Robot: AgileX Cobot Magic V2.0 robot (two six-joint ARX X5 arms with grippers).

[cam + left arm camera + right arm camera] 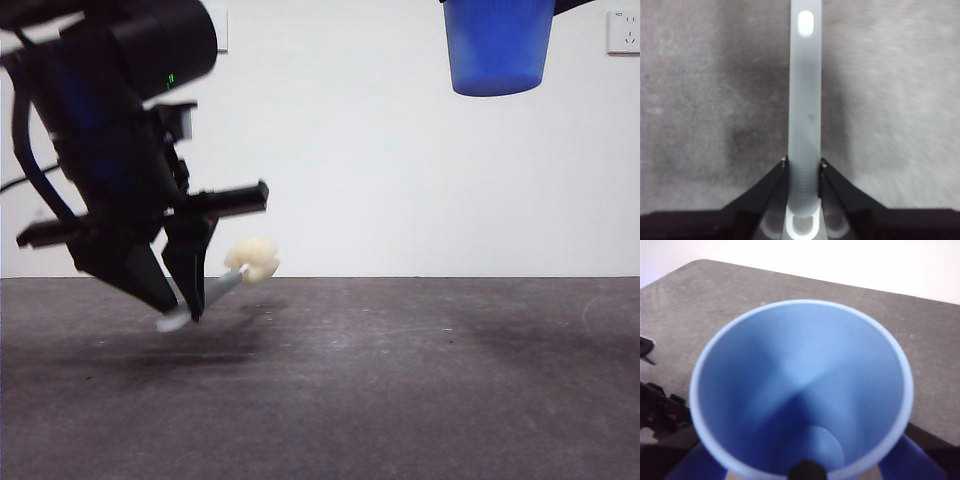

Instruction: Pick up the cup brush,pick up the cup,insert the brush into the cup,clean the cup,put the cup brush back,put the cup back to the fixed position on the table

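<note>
The table [400,380] is seen as a dark grey stretch with nothing resting on it in the front view. Over at the left of that view, the left gripper [185,300] is clamped on the cup brush [225,285], which is held just off the surface. The brush's long axis is tilted: the sponge head [252,260] is raised and aimed toward the middle of the table, while the white end tip is dipped low, almost at the tabletop. In the left wrist view the grey handle [805,100] is pinched between both jaws.

The cup [498,45] is held high up by the right gripper [807,470], squeezed from both sides. Its inside is shown empty in the right wrist view, base visible.
</note>
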